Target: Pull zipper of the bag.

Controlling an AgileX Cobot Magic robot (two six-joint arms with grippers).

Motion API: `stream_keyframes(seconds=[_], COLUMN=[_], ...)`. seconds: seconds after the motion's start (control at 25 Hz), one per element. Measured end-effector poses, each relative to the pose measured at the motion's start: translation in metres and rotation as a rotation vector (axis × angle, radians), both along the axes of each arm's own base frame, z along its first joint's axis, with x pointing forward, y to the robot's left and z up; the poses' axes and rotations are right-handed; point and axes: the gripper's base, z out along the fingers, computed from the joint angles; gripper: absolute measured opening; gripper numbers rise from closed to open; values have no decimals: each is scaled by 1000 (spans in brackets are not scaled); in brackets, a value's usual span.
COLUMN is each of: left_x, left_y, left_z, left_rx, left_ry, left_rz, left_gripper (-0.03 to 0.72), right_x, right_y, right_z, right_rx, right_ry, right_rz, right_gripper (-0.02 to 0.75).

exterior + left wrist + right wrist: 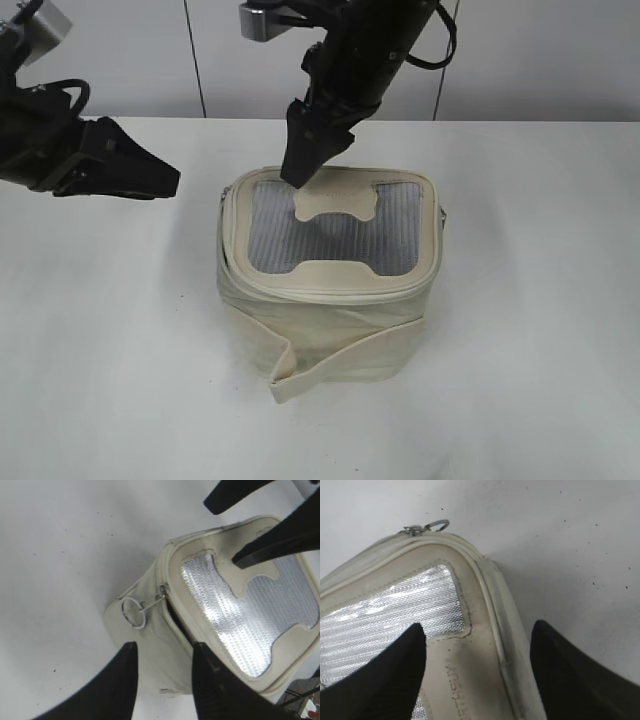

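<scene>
Exterior view: bag (330, 285) mid-table. Right gripper (305, 172) spread wide, tips on the lid's back edge, likely pinning it down. Left gripper (162, 672) open beside the zipper (177, 622) pull ring (133, 612), lined up to grab.

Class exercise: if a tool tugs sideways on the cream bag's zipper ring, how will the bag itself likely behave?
The bag looks like soft fabric with creased sides, so it would probably buckle rather than resist. Sitting loose on the table, it may slide or tip. The right tool at its lid might steady it.
</scene>
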Motion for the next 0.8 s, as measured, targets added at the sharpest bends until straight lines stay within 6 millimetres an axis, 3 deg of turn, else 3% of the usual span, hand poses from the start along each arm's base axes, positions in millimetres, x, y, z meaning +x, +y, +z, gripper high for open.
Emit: stream_keyframes(seconds=[0.2, 0.52, 0.8], left_x=[4, 4, 4], left_y=[-3, -3, -3], left_z=[-6, -6, -6], left_rx=[-7, 1, 3], left_ry=[45, 44, 42], left_rz=[-47, -51, -53], left_gripper=[286, 286, 286], right_x=[3, 5, 12], right_y=[2, 3, 3], right_z=[-16, -23, -6], right_rx=[-20, -26, -27], right_ry=[26, 36, -39], right_rz=[1, 14, 9], right_gripper=[507, 417, 430])
